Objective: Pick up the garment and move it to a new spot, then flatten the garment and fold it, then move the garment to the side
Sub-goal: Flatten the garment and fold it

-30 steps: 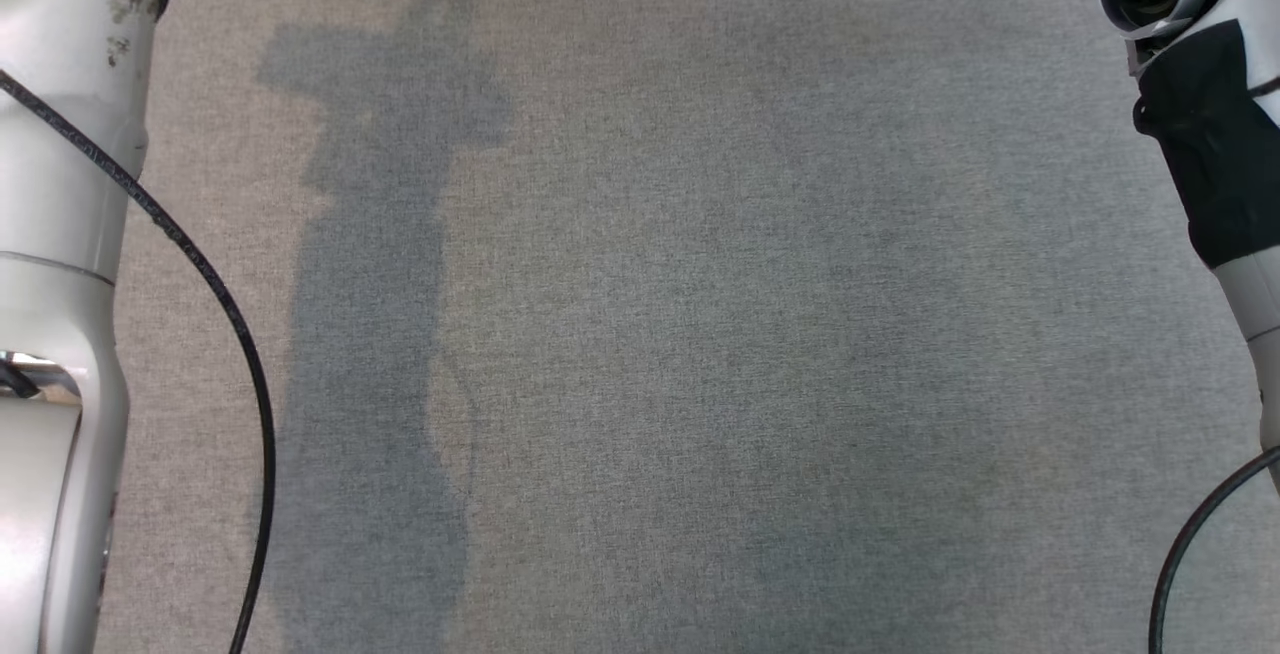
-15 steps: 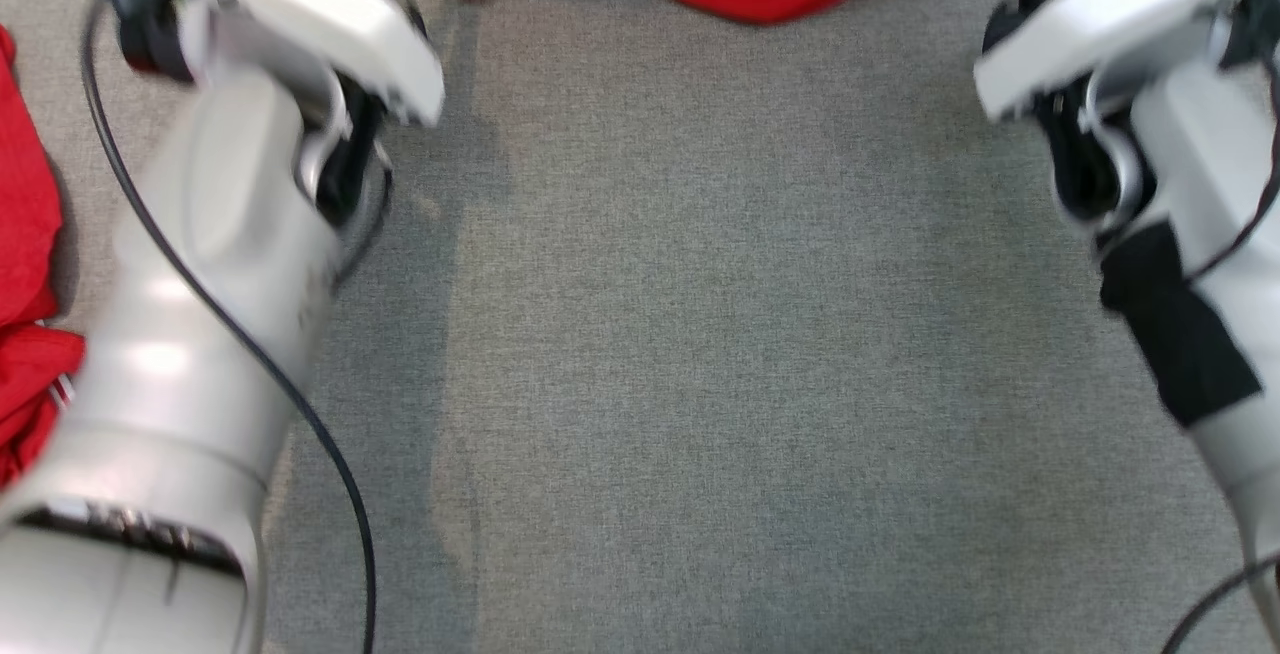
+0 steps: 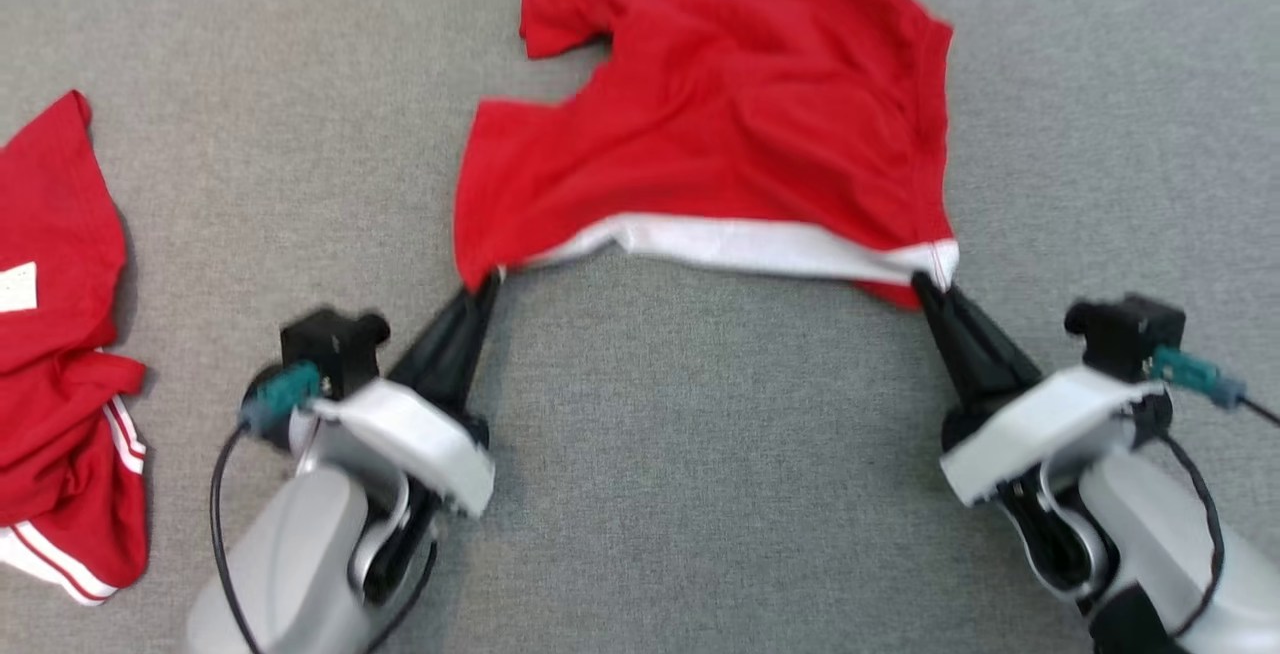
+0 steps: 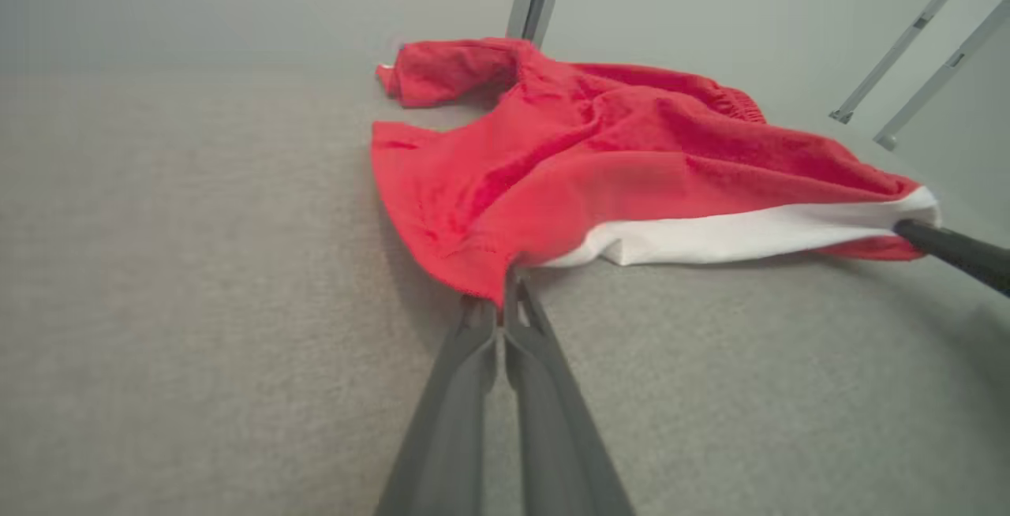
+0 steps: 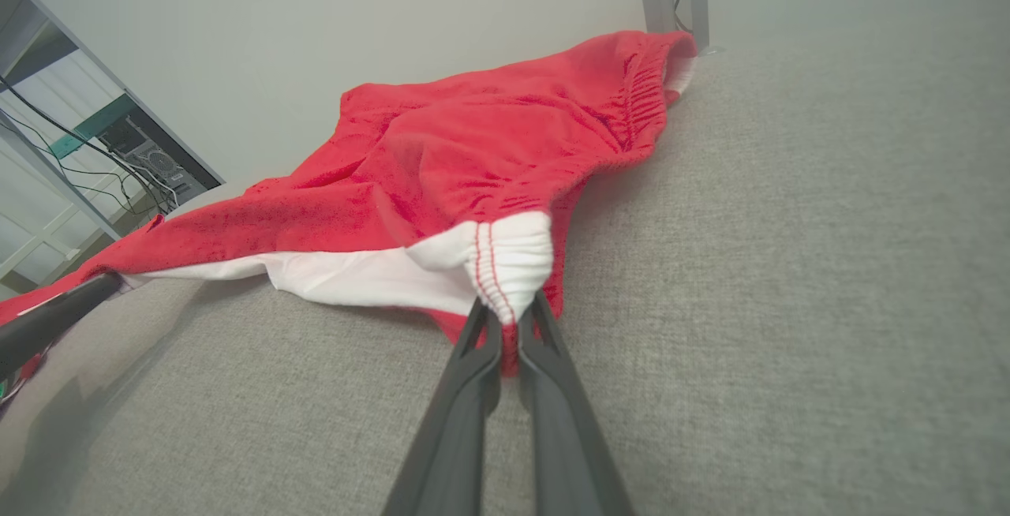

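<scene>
Red cloth garment with white hem (image 3: pixel 720 124) at far centre of the grey fabric table (image 3: pixel 700 474), near corners clenched by left pincer (image 3: pixel 487 286) and right pincer (image 3: pixel 922 284); flattening probably needs even, low outward tension

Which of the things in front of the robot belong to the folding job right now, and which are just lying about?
In the job:
- red garment, spread in the middle of the grey surface
- left gripper, shut on its near left corner
- right gripper, shut on its near right corner, at the white band

Lying about:
- second red garment, crumpled at the left edge, untouched
</scene>
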{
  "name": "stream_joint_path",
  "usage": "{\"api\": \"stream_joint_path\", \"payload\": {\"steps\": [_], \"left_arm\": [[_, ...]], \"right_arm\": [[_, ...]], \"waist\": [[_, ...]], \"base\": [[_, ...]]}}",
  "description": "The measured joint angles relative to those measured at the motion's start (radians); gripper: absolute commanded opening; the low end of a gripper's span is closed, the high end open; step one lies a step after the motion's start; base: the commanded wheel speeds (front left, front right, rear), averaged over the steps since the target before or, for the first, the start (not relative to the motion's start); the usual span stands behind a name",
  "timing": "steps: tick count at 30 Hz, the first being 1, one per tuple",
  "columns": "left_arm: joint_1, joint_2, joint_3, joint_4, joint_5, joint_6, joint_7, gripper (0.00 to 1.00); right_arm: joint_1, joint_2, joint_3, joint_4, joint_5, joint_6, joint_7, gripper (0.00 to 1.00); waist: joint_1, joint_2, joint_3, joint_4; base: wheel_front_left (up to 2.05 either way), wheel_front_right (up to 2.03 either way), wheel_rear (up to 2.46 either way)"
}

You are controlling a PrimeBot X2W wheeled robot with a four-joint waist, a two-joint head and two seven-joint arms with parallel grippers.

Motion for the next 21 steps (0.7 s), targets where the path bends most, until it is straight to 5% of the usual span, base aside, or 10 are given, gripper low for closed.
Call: {"api": "stream_joint_path", "payload": {"steps": [10, 21], "left_arm": [[0.345, 0.169, 0.024, -0.481, -0.048, 0.173, 0.246, 0.00], [0.644, 0.269, 0.031, -0.845, -0.123, 0.327, 0.444, 0.00]], "right_arm": [[0.232, -0.081, 0.011, -0.123, 0.052, 0.000, 0.009, 0.00], [0.541, -0.141, -0.095, -0.292, 0.070, 0.000, 0.103, 0.00]], "waist": [[0.0000, 0.0000, -0.100, -0.005], [-0.0001, 0.0000, -0.176, 0.007]], "base": [[0.00, 0.00, 0.00], [0.00, 0.00, 0.00]]}}
